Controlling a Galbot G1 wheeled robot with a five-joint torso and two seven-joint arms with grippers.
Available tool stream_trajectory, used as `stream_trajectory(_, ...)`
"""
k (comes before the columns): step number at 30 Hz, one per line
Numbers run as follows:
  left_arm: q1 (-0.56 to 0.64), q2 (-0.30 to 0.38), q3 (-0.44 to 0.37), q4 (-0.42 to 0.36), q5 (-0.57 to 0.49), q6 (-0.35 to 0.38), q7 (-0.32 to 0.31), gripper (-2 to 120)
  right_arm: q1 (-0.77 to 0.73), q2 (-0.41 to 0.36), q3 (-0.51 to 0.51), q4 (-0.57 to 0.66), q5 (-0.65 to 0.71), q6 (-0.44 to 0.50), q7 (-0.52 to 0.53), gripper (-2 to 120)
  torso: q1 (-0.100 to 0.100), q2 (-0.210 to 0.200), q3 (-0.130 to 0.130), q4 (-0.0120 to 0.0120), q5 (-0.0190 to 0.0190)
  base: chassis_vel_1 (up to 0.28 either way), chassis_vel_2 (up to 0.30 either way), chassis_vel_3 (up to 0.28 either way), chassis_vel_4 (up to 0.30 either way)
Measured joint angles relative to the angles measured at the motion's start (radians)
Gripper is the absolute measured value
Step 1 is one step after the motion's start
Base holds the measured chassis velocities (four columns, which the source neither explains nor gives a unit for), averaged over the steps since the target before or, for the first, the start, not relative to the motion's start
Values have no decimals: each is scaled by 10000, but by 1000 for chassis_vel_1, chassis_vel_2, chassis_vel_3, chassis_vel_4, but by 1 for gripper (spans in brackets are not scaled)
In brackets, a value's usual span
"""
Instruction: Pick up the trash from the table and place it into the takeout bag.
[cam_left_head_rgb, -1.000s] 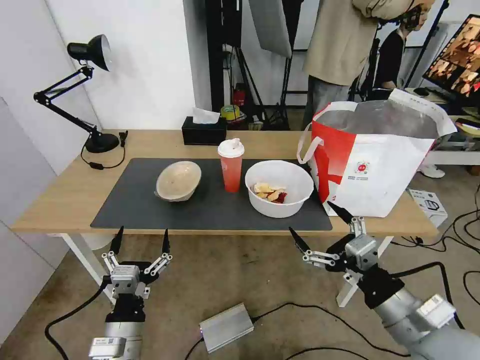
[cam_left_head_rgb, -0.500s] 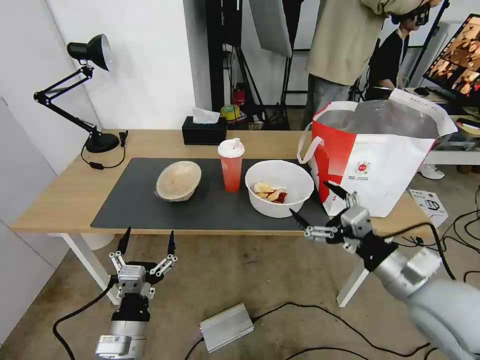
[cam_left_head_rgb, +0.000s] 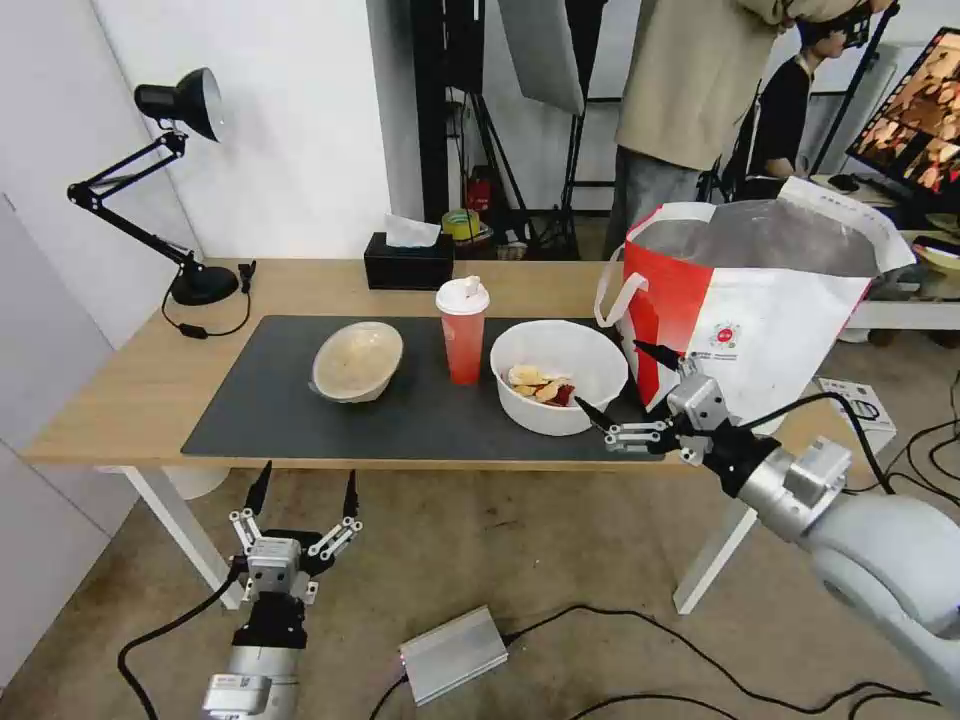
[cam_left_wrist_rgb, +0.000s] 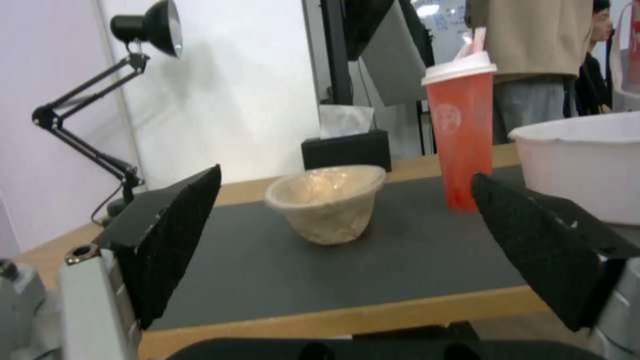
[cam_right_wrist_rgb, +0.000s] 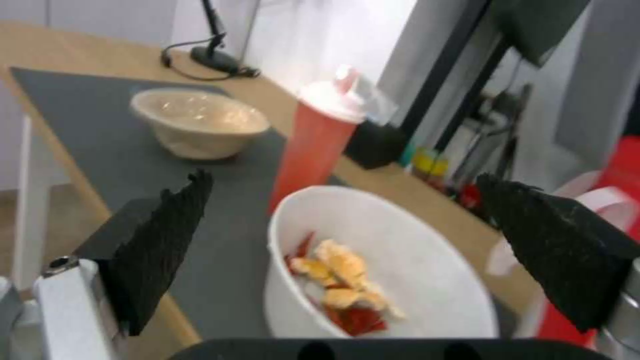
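On the table's (cam_left_head_rgb: 120, 390) grey mat stand a large white bowl (cam_left_head_rgb: 557, 376) (cam_right_wrist_rgb: 400, 260) with food scraps, a red cup (cam_left_head_rgb: 462, 330) (cam_left_wrist_rgb: 461, 135) (cam_right_wrist_rgb: 313, 135) with a white lid, and a beige bowl (cam_left_head_rgb: 357, 361) (cam_left_wrist_rgb: 327, 202) (cam_right_wrist_rgb: 199, 122). The red-and-white takeout bag (cam_left_head_rgb: 760, 320) stands open at the table's right end. My right gripper (cam_left_head_rgb: 616, 385) is open, just right of the white bowl and in front of the bag. In front of the table's front edge, my left gripper (cam_left_head_rgb: 305, 487) hangs open and holds nothing.
A black desk lamp (cam_left_head_rgb: 165, 190) and a black tissue box (cam_left_head_rgb: 407, 262) stand along the table's back. A silver box (cam_left_head_rgb: 452, 654) and cables lie on the floor in front of the table. People and stands are behind the table.
My right gripper has moved forward from the table's front edge beside the white bowl. The left gripper has sunk slightly.
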Motion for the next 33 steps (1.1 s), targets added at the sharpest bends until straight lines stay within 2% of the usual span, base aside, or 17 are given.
stream_trajectory(4,23,-68,5,171,60,-97,1,100,932,-273,-987,-234,447,-222,-107,100,0,0,0,1,0,0,0,0,0)
stream_trajectory(13,54,-102,-32,412,84,-254,0,100,2595,-769,-2395,-525,1288,-608,-331,100,1,0,0,0,-1,0,0,0,0)
stream_trajectory(16,39,-111,-43,511,84,-299,-1,100,3441,-937,-3238,-704,1538,-704,-450,100,1,0,0,0,-1,0,0,0,0)
stream_trajectory(18,38,-111,-42,515,84,-300,0,100,3465,-941,-3264,-709,1546,-708,-452,100,0,0,0,0,-1,0,0,0,0)
stream_trajectory(20,12,-111,-46,611,68,-328,-2,100,4191,-1034,-4074,-961,1620,-792,-537,100,1,0,0,1,-1,0,0,0,0)
stream_trajectory(26,-42,-109,-52,724,28,-360,-2,100,5203,-1114,-5104,-1319,1624,-839,-626,100,0,0,-1,0,0,0,0,0,0)
stream_trajectory(30,-140,-100,-57,869,-9,-386,-1,100,6632,-1139,-6460,-1763,1716,-886,-641,100,0,1,-1,0,-2,0,0,0,0)
stream_trajectory(33,-167,-97,-56,927,-19,-404,-2,100,7068,-1070,-6928,-1974,1764,-915,-626,100,1,0,0,1,0,0,0,0,0)
